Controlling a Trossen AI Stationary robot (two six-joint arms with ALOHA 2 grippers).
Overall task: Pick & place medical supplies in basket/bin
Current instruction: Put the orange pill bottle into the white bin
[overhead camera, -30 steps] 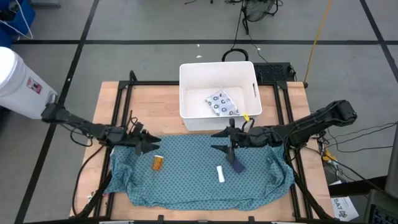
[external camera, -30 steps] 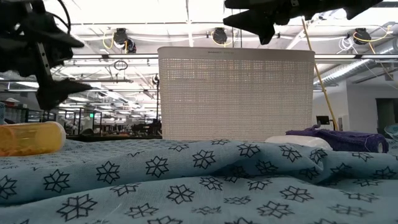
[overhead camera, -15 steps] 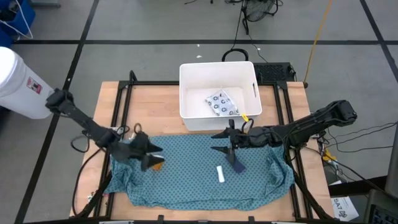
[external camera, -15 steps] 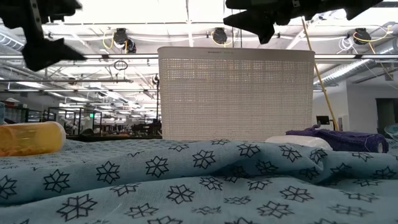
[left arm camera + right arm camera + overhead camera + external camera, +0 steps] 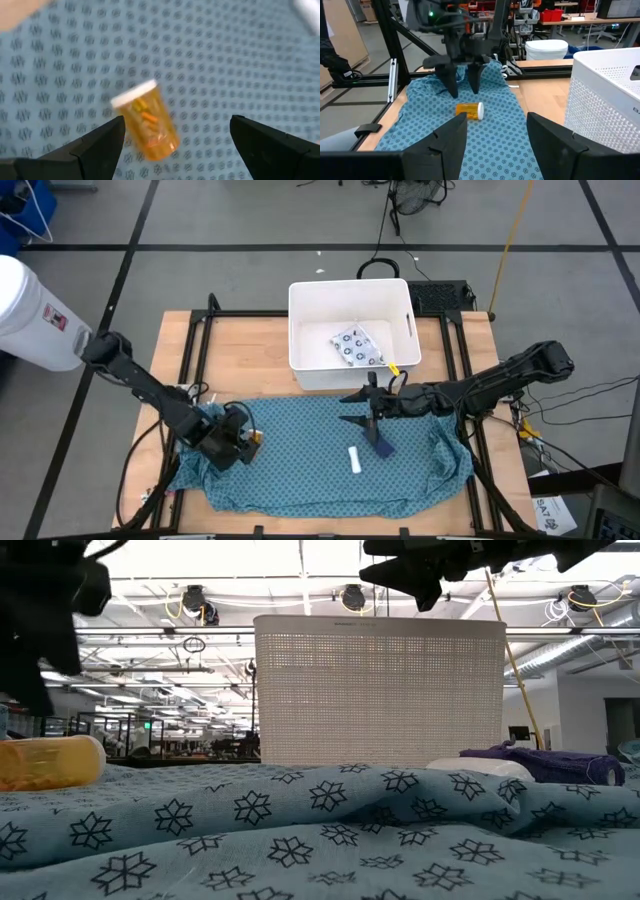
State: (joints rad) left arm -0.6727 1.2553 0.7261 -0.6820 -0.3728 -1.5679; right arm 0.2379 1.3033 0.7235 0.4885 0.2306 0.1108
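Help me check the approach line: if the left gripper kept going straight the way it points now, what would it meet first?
Most likely the pill bottle. The left gripper is open and points down at it, the bottle lying on the cloth between the fingers' line. Depth is unclear, but nothing shows in between.

Two dark jointed arms (image 5: 150, 385), seemingly matte jaws

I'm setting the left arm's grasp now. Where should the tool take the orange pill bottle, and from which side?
Grip the orange pill bottle across the middle of its round body, coming straight down from above. It lies on its side on the cloth, white cap at one end, so the curved sides are free. The left tool hangs open above it, fingers either side.
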